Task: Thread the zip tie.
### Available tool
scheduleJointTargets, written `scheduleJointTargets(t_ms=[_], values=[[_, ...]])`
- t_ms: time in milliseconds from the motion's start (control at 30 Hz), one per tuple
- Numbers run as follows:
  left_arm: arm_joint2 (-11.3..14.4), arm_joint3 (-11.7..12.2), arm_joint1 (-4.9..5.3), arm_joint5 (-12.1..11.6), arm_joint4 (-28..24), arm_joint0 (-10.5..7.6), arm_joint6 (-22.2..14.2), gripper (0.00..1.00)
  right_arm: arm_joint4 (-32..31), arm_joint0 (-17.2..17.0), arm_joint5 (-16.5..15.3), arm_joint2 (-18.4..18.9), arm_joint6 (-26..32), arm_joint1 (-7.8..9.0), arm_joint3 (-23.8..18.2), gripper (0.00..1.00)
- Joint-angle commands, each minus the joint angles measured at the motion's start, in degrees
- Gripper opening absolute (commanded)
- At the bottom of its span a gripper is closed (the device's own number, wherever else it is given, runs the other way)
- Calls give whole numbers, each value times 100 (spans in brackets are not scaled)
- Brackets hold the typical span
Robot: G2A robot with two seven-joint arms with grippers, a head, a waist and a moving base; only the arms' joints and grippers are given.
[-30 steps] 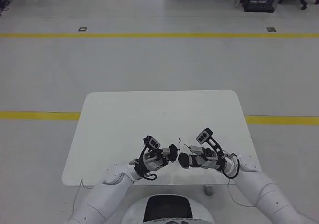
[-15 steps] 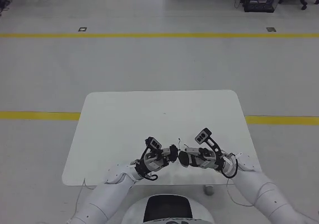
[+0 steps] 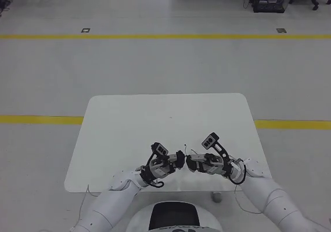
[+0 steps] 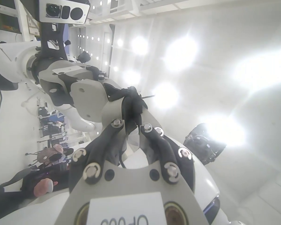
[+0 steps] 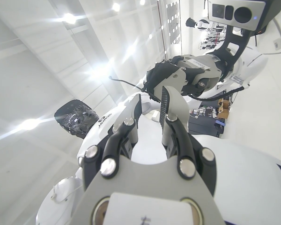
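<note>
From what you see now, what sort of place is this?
Probably a robotics lab or test hall: yellow lines mark a wide pale floor, a white table stands on it, and another robot stands in the room behind.

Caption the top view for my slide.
Left gripper and right gripper tip to tip at a zip tie above the white table.

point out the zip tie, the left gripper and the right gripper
zip tie (image 5: 125, 82): right wrist view, its thin free tail
left gripper (image 4: 132, 106): left wrist view, midway between its fingertips
right gripper (image 5: 150, 91): right wrist view, midway between its fingertips
</note>
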Motion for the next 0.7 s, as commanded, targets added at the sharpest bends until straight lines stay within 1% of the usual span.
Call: scheduleJointTargets(t_ms=[0, 100, 333, 667], values=[[7, 2, -1, 0, 4, -3, -2, 0, -2, -2, -3, 8, 0, -2, 5, 13], [20, 5, -1, 0, 13, -7, -4, 0, -9, -6, -3, 18, 0, -5, 9, 8], [46, 23, 1, 0, 7, -19, 10, 0, -34, -16, -6, 37, 0, -12, 18, 0], [59, 38, 5, 0, -22, -30, 4, 0, -94, -25, -22, 91, 0, -21, 63, 0]])
